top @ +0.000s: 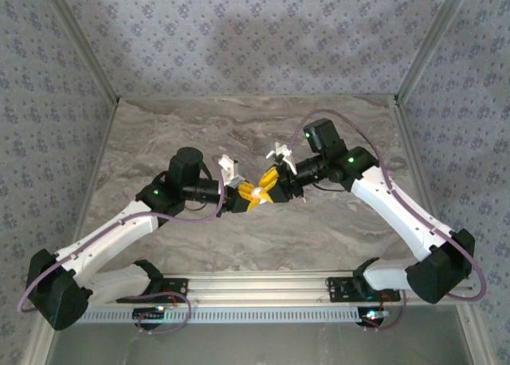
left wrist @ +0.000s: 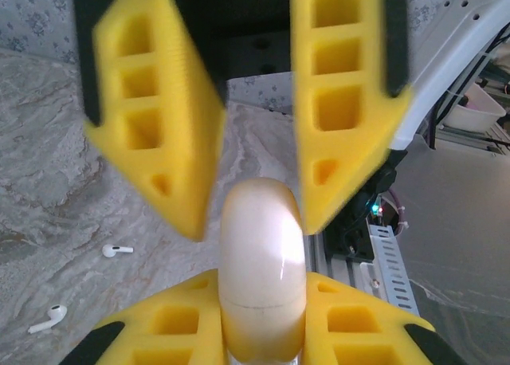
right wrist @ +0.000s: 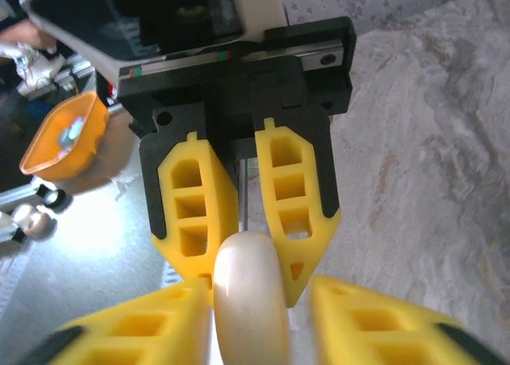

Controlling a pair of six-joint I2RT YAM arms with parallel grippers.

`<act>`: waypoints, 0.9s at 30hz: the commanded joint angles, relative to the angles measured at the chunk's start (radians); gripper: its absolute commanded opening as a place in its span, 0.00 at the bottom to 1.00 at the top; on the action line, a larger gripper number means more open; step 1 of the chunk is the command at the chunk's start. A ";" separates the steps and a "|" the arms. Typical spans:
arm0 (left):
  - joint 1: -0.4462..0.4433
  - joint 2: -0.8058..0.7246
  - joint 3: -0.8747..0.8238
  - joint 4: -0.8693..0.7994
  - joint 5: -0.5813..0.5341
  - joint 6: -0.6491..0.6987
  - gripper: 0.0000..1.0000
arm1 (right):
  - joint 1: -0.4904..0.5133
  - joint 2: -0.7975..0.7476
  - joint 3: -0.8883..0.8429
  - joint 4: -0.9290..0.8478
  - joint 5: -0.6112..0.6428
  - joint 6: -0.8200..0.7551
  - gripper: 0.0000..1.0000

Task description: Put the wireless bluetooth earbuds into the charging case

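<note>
1. Left of the charging case (left wrist: 263,245), in the left wrist view, the earbuds (left wrist: 117,250) lie loose on the counter (left wrist: 48,182). One is nearer the case and the other earbud (left wrist: 48,319) is farther left, the two well apart from each other.
2. Just left of the case in the overhead view, the left fingers (right wrist: 195,213) are drawn in narrow, pressing on opposite sides of the case. They look to be carrying it.
3. The case itself hangs between the two arms, clear of the counter, over the middle of the table. Its seam reads as closed.
4. Just right of the case, the right fingers (left wrist: 343,102) stand partly spread. One sits against the shell and the other shows a gap, so I judge they hold nothing.
5. Handling, as a judgement:
   - The case looks hard, glossy and light, and its rounded edges could squirt out of a pinch. It is best taken across its broad sides, below the seam, leaving the lid half free to be opened.
   - The earbuds look tiny, smooth and nearly weightless, so they are likely to skid when nudged. Each should be pinched gently across its stem with the very fingertips.
</note>
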 commanded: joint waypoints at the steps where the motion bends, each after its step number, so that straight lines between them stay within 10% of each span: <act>1: -0.010 -0.002 0.036 0.006 0.028 0.019 0.14 | 0.000 -0.010 0.006 0.005 0.021 -0.009 0.47; 27: -0.011 -0.020 0.025 0.033 0.007 0.004 0.14 | -0.110 -0.078 -0.119 0.193 0.149 0.144 0.56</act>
